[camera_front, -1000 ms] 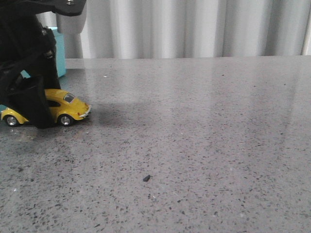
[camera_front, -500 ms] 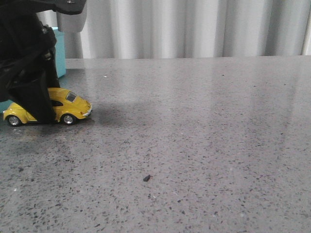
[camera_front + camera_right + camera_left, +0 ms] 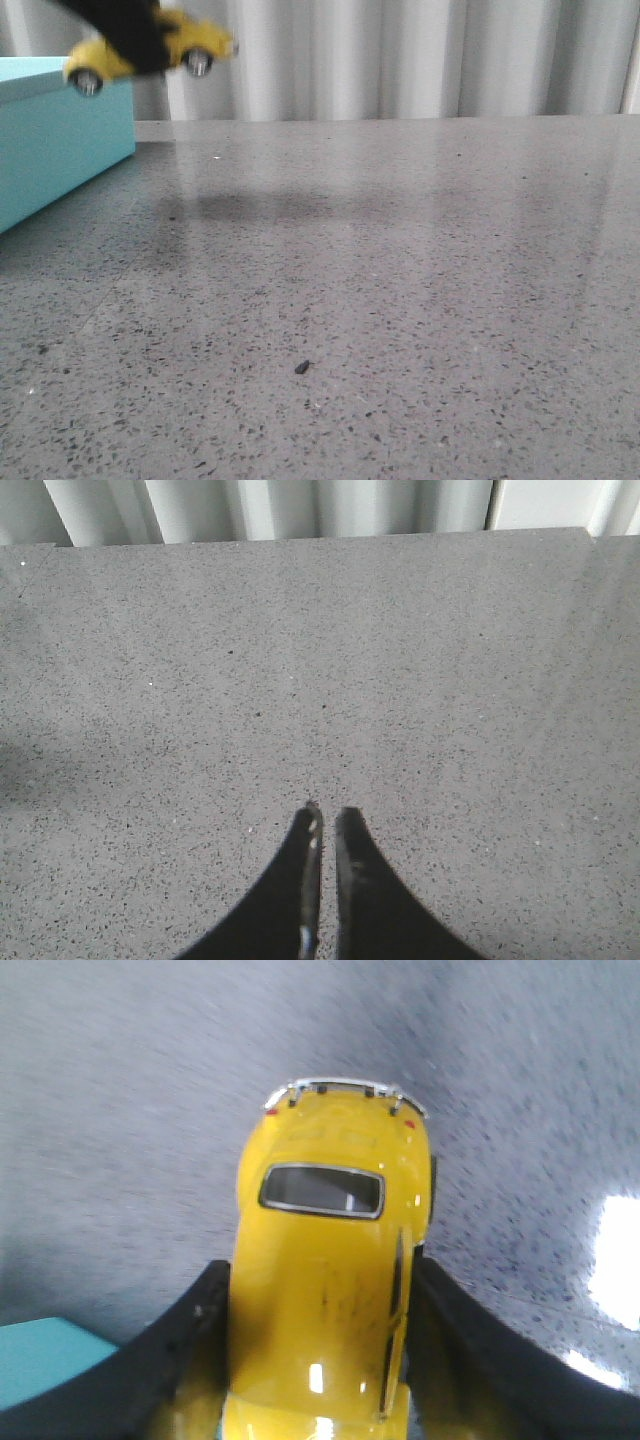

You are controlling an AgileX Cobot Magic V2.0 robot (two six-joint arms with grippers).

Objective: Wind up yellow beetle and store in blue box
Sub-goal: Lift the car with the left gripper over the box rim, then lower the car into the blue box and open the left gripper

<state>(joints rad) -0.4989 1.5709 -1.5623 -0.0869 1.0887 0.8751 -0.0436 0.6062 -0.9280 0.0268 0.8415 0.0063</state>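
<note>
The yellow beetle [image 3: 150, 48] hangs in the air beside the blue box [image 3: 60, 140], clamped in the left gripper [image 3: 128, 30].

Seen from the front, the toy car is clear of the grey speckled table [image 3: 400, 280], tilted nose-up, two silver-hubbed wheels showing and its body blurred. The left wrist view shows the beetle [image 3: 325, 1290] from above, black fingers [image 3: 200, 1340] pressed against both its flanks, its chrome bumper and dark window pointing away from the gripper [image 3: 320, 1360], and a corner of the turquoise box [image 3: 40, 1360] below. The box stands at the table's left edge with its lid on. The right gripper [image 3: 325, 825] is poised over bare tabletop, its fingers nearly together and holding nothing. A small dark speck [image 3: 301, 367] lies on the table nearer the camera, well apart from the box.
</note>
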